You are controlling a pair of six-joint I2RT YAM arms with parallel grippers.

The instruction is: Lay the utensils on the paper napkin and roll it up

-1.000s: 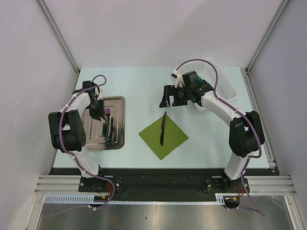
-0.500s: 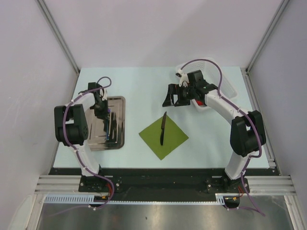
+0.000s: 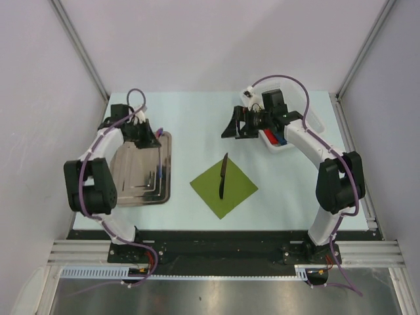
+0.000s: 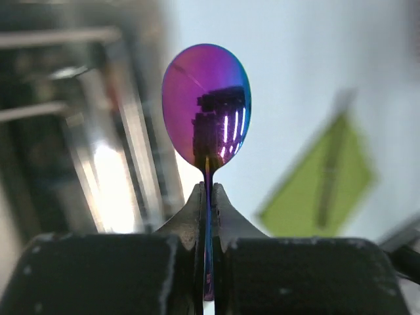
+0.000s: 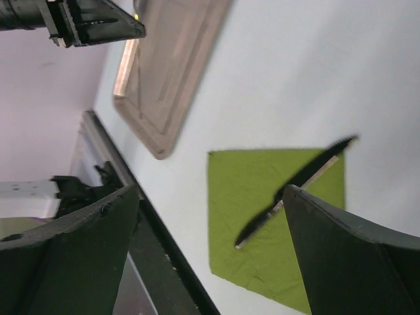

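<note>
The olive-green paper napkin (image 3: 226, 190) lies as a diamond mid-table, and one dark knife (image 3: 223, 176) rests across it. My left gripper (image 3: 152, 138) hovers over the far edge of the silver tray (image 3: 134, 177). It is shut on the thin neck of an iridescent purple spoon (image 4: 207, 105), whose bowl stands upright above the fingertips (image 4: 222, 203). No other utensil lies in the tray. My right gripper (image 3: 233, 131) hangs open and empty beyond the napkin. Its wrist view looks down on the napkin (image 5: 262, 243) and the knife (image 5: 298, 187).
A clear plastic bin (image 3: 314, 120) sits at the far right, with a red piece (image 3: 273, 137) in it under the right arm. Grey walls close in the table on three sides. The arm bases stand along the near edge.
My left gripper has shut on the spoon and lifted it from the tray toward the tray's far edge. My right gripper has drifted slightly farther away, still open.
</note>
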